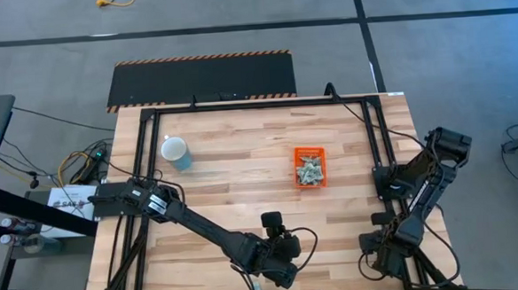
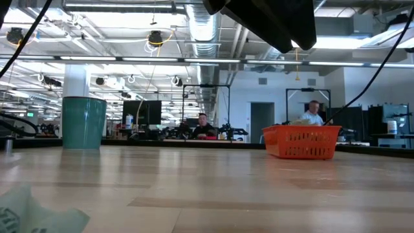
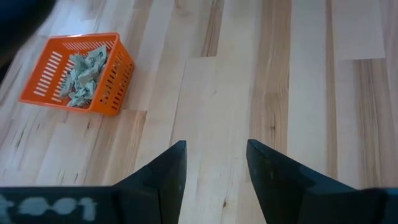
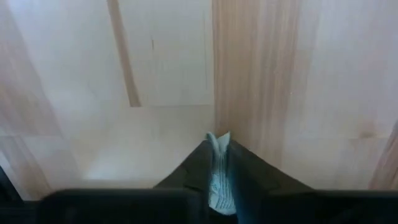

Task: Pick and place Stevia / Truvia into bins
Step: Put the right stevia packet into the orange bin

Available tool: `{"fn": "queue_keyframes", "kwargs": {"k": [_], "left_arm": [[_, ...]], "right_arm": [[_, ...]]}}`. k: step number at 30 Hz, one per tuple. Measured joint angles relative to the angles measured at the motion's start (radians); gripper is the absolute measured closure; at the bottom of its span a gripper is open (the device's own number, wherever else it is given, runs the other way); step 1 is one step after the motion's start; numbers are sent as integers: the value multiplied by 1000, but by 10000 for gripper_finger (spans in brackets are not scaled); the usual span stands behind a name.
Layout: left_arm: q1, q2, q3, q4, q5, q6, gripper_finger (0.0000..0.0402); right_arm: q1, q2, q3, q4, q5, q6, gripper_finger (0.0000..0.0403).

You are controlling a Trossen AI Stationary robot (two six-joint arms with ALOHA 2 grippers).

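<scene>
- Stevia packets (image 1: pixel 310 172) lie heaped inside the orange bin (image 1: pixel 309 151), which sits on the butcher-block table (image 1: pixel 242 164) toward its right half, well apart from the light-blue cup (image 1: pixel 176 152).
- One more packet (image 4: pixel 217 168) is pinched upright between the clenched fingers of the right gripper (image 4: pixel 219 163), its long axis running out along the fingers and its tip poking past them.
- That right gripper hangs at the table's near right corner, so the bin lies away from it, toward the table's far side and inward; I judge the carry must travel that way before release.
- The left gripper (image 3: pixel 214 168) is released, fingers spread with bare wood between them, holding nothing; it hovers at the near edge, with the bin ahead of it and off to one side.
- Another pale green packet (image 2: pixel 35 213) lies loose by the table's near edge, close to the left gripper.
</scene>
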Motion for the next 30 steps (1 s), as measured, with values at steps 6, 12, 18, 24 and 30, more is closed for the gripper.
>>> {"fn": "queue_keyframes", "kwargs": {"k": [6,12,18,24,30], "left_arm": [[0,0,0,0,0,0,243],[0,0,0,0,0,0,243],[0,0,0,0,-7,-1,243],[0,0,0,0,-7,-23,243],[-3,0,0,0,-7,-31,243]], "right_arm": [[-1,0,0,0,0,2,395],[-36,-1,40,-16,-2,-4,400],[-107,-2,142,-108,212,-105,401],[-237,-38,185,-151,534,-242,401],[-438,-176,185,-149,750,-422,402]]}}
